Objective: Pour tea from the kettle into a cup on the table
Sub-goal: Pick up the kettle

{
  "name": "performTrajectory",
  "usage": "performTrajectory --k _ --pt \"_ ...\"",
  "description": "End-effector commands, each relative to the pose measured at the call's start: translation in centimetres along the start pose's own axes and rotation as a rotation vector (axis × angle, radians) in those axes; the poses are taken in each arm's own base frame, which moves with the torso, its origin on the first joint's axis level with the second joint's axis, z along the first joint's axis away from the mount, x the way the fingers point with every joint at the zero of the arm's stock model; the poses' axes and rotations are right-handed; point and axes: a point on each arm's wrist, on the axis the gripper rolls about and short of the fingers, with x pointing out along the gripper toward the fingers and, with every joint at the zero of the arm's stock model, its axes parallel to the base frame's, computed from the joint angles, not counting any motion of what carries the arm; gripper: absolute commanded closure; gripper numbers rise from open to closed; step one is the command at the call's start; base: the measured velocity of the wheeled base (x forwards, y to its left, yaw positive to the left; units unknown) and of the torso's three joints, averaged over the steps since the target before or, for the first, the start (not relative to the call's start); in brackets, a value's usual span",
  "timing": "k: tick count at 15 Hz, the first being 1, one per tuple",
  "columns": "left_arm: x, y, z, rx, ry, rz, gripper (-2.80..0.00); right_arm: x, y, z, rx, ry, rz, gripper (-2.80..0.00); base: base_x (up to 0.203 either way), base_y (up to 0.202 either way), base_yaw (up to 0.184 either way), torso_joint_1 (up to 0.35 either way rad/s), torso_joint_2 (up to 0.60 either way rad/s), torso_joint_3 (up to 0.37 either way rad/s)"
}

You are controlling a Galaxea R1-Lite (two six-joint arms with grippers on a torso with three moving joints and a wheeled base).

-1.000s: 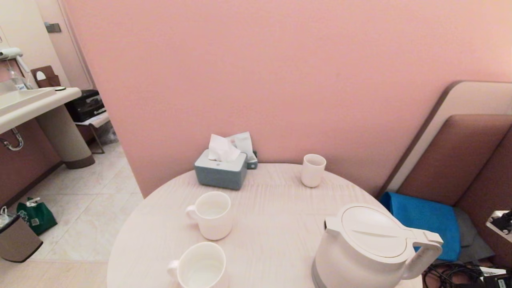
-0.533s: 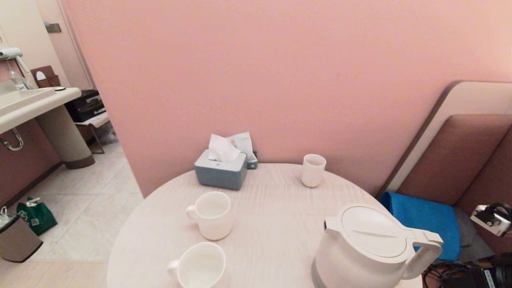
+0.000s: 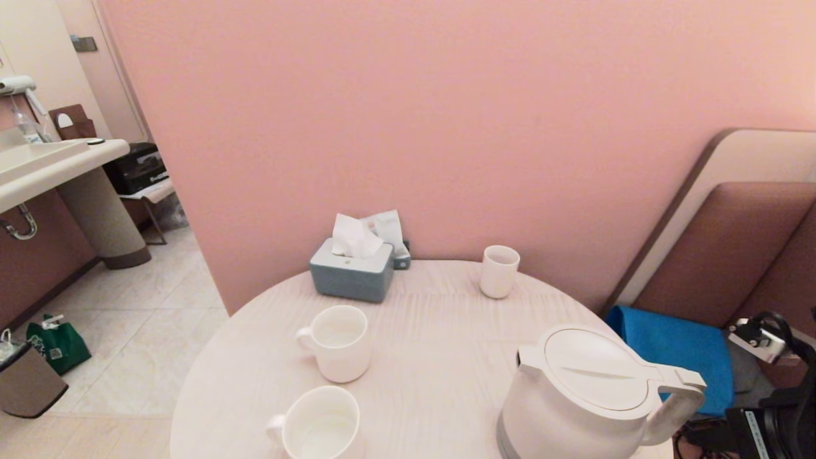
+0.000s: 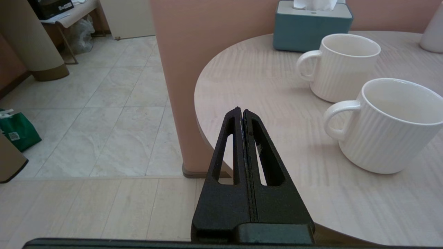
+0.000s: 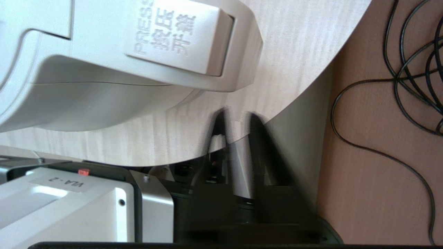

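Kettle [image 3: 586, 395] sits upright on the surface [image 3: 433, 331] at the near right, lid down, spout facing left, loop handle poking out past the right edge. That's the head view, and there's more on the surface: a mug [image 3: 338, 343] left of centre, a second mug [image 3: 319, 424] nearer the robot, a small cup [image 3: 498, 271] at the far side by the pink wall, a tissue box [image 3: 352, 271] at the back left. The right arm [image 3: 774, 382] is low at the right edge, off the surface, just beyond the handle and apart from it.

Over to the left wrist view: the left gripper [image 4: 242, 112] hangs beside the surface's edge, above the tiled floor, fingers pressed flat together, nothing between them. Both mugs stand well apart from it, handles turned to the left.

Right wrist view now: the right gripper [image 5: 235, 119] sits at the rim of the surface, fingers [image 5: 256, 128] parted by a narrow gap, empty. The kettle's handle top, with its press button, is close ahead, not touching. Black cables [image 5: 398, 86] trail across the floor beside it.
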Motion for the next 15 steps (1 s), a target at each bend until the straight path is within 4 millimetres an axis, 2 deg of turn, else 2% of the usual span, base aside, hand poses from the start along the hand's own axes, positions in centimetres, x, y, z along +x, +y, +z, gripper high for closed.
performTrajectory --k 1,6,10,15 --pt "0.0 0.0 0.0 0.000 0.001 0.000 0.00 0.1 0.0 0.0 0.002 0.010 0.000 -2.80 0.000 0.000 0.000 0.000 0.00 0.000" --pt "0.0 0.0 0.0 0.000 0.001 0.000 0.00 -0.3 0.0 -0.6 -0.006 0.008 -0.032 -2.80 0.000 0.000 0.000 0.000 0.00 0.000" --pt "0.0 0.0 0.0 0.000 0.001 0.000 0.00 0.5 -0.5 -0.2 -0.002 -0.005 -0.208 -2.80 0.000 0.000 0.000 0.000 0.00 0.000" --pt "0.0 0.0 0.0 0.000 -0.001 0.000 0.00 1.2 0.2 0.0 -0.036 0.017 -0.166 -2.80 0.000 0.000 0.000 0.000 0.00 0.000"
